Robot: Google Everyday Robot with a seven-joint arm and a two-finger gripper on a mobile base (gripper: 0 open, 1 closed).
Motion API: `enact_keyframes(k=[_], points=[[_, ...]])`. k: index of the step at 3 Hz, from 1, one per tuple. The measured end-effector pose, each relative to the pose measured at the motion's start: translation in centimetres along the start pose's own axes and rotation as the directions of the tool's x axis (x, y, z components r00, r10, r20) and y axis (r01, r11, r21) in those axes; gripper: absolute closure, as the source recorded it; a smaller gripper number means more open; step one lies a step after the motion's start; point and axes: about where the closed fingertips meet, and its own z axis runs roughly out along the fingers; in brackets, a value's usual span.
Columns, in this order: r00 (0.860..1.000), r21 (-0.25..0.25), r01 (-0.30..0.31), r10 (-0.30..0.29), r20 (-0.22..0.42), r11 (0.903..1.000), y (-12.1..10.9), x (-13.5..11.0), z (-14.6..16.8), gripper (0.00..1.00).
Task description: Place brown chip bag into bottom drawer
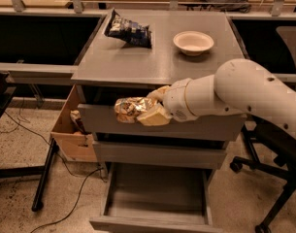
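Brown chip bag (132,108), clamped in jaws, hangs above open bottom drawer (157,221).

Office-like lab, drawer cabinet (157,62), swivel chair (282,144), floor cables (75,202), hand (148,111) gripping brown chip bag (129,108) before cabinet

Two chip bags are showing: one brown chip bag (128,108) hanging near the centre, and one dark chip bag (129,30) lying at eleven o'clock on the one cabinet top (138,64). One bowl (193,42) is sitting at one o'clock. Three grey drawers are stacking downward: one top drawer (210,130), one middle drawer (157,154), and one bottom drawer (155,198) standing open at six o'clock. One arm (244,91) is reaching in from three o'clock, carrying one gripper (151,106), which is clamping the brown chip bag at the centre. One cardboard box (72,142) is sitting at eight o'clock, and one office chair (276,178) is standing at four o'clock.
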Motion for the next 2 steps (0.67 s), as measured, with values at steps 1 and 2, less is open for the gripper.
enact_keyframes(k=[1, 2], points=[[0.998, -0.063, 0.009, -0.013, -0.059, 0.9980, 1.4, 0.0, 2.3, 1.00], [0.995, -0.128, 0.011, -0.023, -0.092, 0.9917, 2.8, -1.3, 4.7, 1.00]])
